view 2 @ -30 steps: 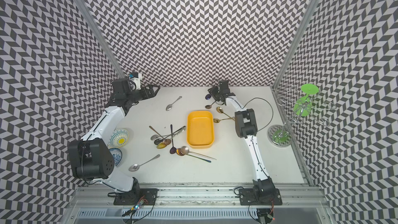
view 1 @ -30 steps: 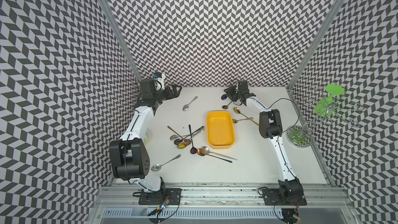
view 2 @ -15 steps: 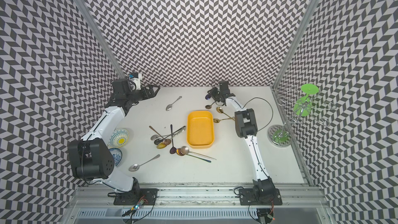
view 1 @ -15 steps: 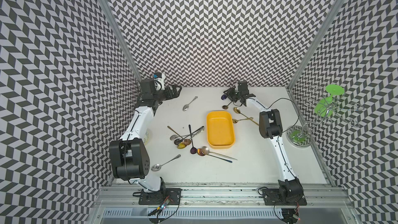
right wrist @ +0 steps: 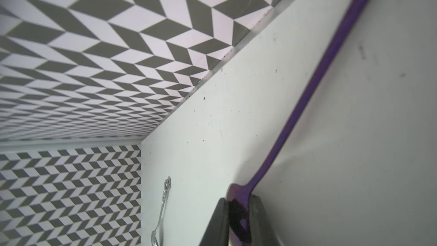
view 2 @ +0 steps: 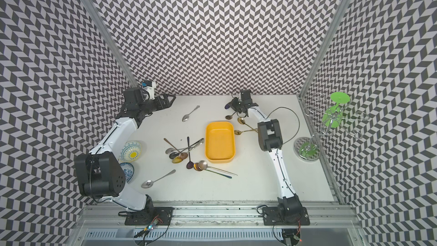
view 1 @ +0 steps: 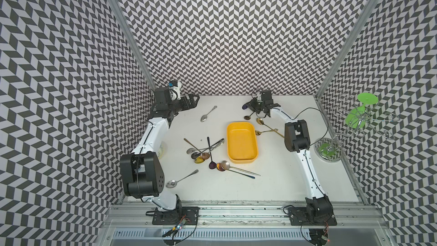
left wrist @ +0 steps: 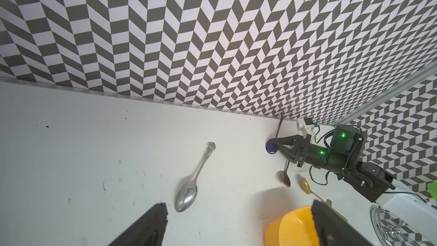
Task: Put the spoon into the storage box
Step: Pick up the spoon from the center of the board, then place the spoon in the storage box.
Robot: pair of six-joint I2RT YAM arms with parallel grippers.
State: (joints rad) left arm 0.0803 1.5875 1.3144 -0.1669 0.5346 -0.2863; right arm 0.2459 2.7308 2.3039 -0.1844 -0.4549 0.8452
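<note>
The storage box (view 1: 241, 141) (view 2: 220, 141) is a shallow yellow tray in the middle of the table, with nothing in it. At the back, close to the wall, lies a purple spoon (right wrist: 307, 91). My right gripper (right wrist: 238, 203) (view 1: 251, 107) is low over the table and shut on the bowl of this spoon, whose handle runs toward the wall. In the left wrist view the purple spoon (left wrist: 270, 147) peeks out at the right gripper's tips. My left gripper (left wrist: 238, 205) (view 1: 195, 100) stands open and holds nothing at the back left.
Several spoons lie crossed in a pile (view 1: 203, 150) left of the box. Gold spoons (view 1: 264, 126) lie right of it, and a silver one (view 1: 181, 180) lies near the front left. Two patterned plates (view 2: 131, 151) sit by the left arm. A wire rack (view 1: 335, 138) stands at the right edge.
The right gripper's jaws have come together on the purple spoon's bowl. Both arms have hardly moved, and the left gripper stays open.
</note>
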